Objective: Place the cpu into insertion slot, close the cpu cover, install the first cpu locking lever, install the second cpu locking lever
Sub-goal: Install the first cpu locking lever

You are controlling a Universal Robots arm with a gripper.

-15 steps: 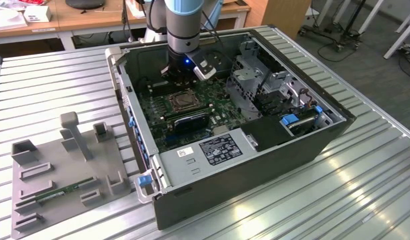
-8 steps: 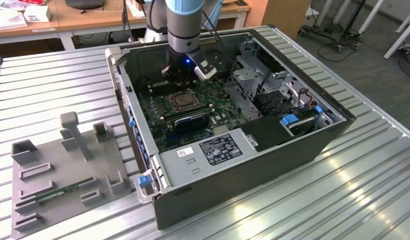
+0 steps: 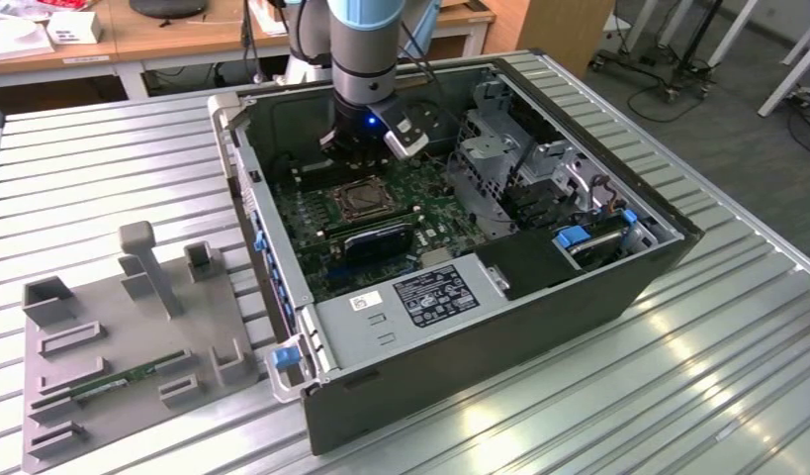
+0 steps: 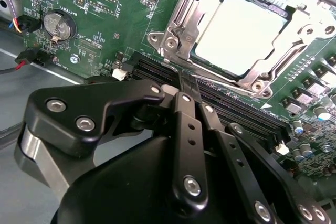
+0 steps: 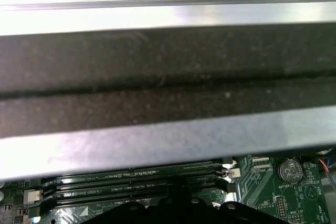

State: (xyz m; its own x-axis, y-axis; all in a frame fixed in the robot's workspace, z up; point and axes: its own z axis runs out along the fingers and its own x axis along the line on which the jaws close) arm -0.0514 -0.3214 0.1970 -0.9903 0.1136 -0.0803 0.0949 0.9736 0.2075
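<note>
The cpu (image 4: 241, 32) lies flat in its socket on the green motherboard, pale silvery face up. The cpu cover (image 4: 178, 32) is down around it as a silvery frame. A thin metal locking lever (image 4: 231, 86) runs along the socket's edge beside the memory slots. My gripper (image 4: 186, 83) has its black fingers shut together, tips right at that lever; whether they pinch it or just touch it I cannot tell. In the exterior view the gripper (image 3: 356, 160) hangs inside the open computer case just behind the socket (image 3: 358, 201).
Black memory slots (image 4: 247, 111) and a coin battery (image 4: 56, 24) flank the socket. The case wall (image 5: 168, 87) stands close by. A drive cage (image 3: 510, 168) and power supply (image 3: 418, 297) crowd the case. A grey fixture tray (image 3: 115, 346) holds a green memory stick (image 3: 121, 381).
</note>
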